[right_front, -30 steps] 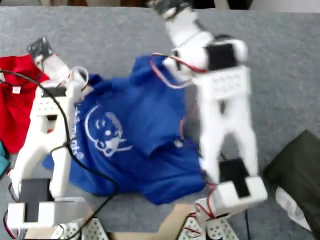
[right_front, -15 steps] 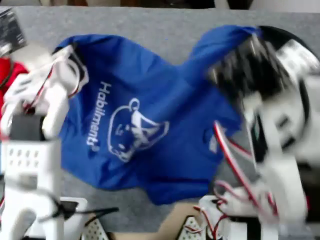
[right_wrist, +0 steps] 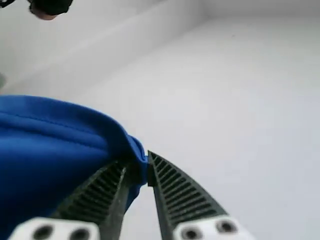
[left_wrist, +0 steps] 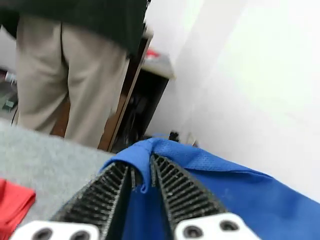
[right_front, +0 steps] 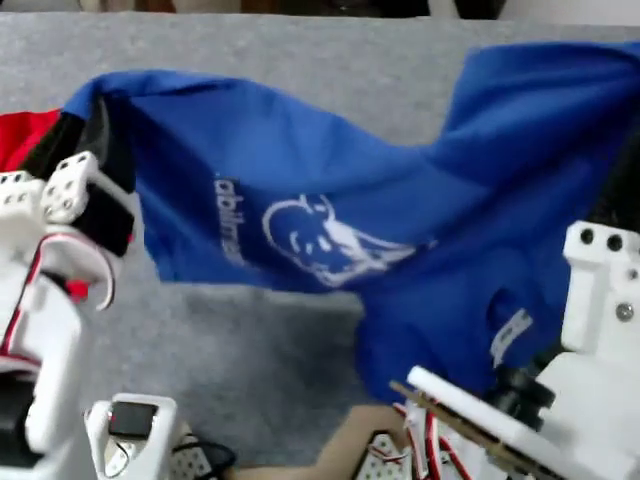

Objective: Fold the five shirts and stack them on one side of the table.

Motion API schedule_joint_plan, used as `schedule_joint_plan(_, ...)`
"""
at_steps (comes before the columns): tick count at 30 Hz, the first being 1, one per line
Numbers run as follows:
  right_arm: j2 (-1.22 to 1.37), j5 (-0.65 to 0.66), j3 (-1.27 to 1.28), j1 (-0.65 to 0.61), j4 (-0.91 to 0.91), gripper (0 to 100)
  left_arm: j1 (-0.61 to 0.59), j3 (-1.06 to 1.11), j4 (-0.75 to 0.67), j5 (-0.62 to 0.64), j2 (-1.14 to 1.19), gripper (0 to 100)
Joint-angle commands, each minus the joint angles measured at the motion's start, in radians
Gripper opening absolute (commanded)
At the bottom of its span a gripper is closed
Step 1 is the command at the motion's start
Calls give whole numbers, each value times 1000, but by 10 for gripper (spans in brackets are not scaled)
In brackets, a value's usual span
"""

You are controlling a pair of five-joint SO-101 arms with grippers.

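**Grey Surface: Blue Shirt Held Up Between Both Tools**

Grey cloth covers the surface (right_front: pixel 250 370), as seen in the high view. The blue shirt (right_front: pixel 330 180) is stretched wide between the two arms and held up by its upper edge. Its white printed graphic (right_front: pixel 330 240) faces the overhead camera. The lower part of the shirt sags toward the near edge beside the right arm (right_front: pixel 600 300). Whether it touches the surface cannot be determined.

1. The left tool (left_wrist: pixel 141 167) is clenched on a fold of the shirt's edge, with blue cloth pinched between its ribbed black fingers (left_wrist: pixel 180 190). In the high view, the left arm (right_front: pixel 50 260) stands at the shirt's left end.
2. The right tool (right_wrist: pixel 136 162) is clenched on the opposite edge, with the hem bunched between its jaws.

A red shirt (right_front: pixel 25 135) lies on the surface at the far left, partly hidden behind the left arm.
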Motion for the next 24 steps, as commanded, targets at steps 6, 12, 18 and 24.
schedule_joint_plan(6, 1, 49, 102, 10, -166, 5, 0, -80, -6, -11, -2, 19)
schedule_joint_plan(12, -1, 49, 216, 10, -299, 5, 0, -71, 9, -11, -2, 19)
schedule_joint_plan(18, -1, 49, 248, 8, -385, 5, 0, -74, 89, -12, -12, 19)
schedule_joint_plan(24, -1, 44, 245, 8, -460, 5, -2, -80, 186, -12, -13, 19)
